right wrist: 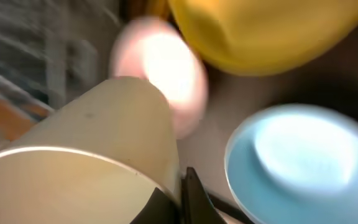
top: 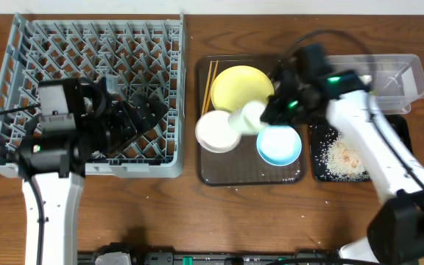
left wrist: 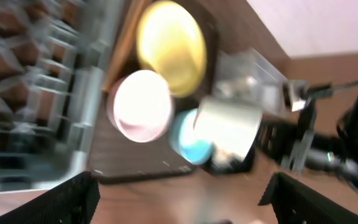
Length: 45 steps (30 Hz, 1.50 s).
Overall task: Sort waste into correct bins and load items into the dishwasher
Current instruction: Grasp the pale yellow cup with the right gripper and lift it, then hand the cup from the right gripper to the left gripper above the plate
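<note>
- Dark brown serving tray [top: 235, 174], centre: holding the yellow plate [top: 241, 87], the white bowl [top: 216, 132] and the light blue bowl [top: 279, 146]. The wooden chopsticks [top: 212, 79] are lying along its left rim, just beside the plate.
- Small white cup [top: 252, 116]: held tilted above the three dishes. The right gripper [top: 267, 112] is clamping its wall at the rim. The cup is clear of the tray.
- Black tray [top: 318, 158], right: carrying pale rice crumbs [top: 344, 158].
- Clear tub [top: 415, 73], behind the black tray: contents too blurred to read.
- Grey dish rack [top: 20, 66], left: the left gripper [top: 140, 118] is hovering over its right front part, jaws spread wide.
- Edges: a strip of wooden table [top: 191, 110] is separating the rack's right wall from the serving tray's left rim — near, but apart.
</note>
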Tool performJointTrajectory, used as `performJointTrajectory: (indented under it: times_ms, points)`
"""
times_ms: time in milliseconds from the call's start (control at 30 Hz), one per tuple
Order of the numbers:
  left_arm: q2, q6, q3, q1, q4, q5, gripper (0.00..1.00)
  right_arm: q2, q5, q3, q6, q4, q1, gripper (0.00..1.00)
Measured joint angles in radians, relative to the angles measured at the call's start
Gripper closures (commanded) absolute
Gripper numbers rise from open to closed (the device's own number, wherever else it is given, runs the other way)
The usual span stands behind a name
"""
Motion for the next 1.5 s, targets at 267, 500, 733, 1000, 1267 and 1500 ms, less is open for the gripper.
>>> performJointTrajectory:
  times_ms: [267,500,733,1000,1267,1500]
  points:
    - [0.101,-0.001,0.0,0.0,0.116,0.35,0.11,0.002,-0.378,0.001,-0.003,0.303,-0.055,0.99]
    - [0.132,0.048,0.0,-0.003,0.122,0.525,0.11,0.029,-0.555,0.001,0.081,0.553,0.016,0.99]
    - [0.132,0.088,0.0,-0.041,0.122,0.581,0.11,0.053,-0.603,0.001,0.183,0.695,0.098,0.99]
    - [0.132,0.105,0.0,-0.047,0.122,0.594,0.11,0.063,-0.649,0.001,0.263,0.776,0.138,0.99]
    - [0.132,0.112,0.0,-0.047,0.142,0.594,0.11,0.063,-0.674,0.001,0.288,0.779,0.145,0.99]
    - [0.132,0.101,0.0,-0.047,0.199,0.594,0.11,0.063,-0.683,0.001,0.292,0.775,0.145,0.99]
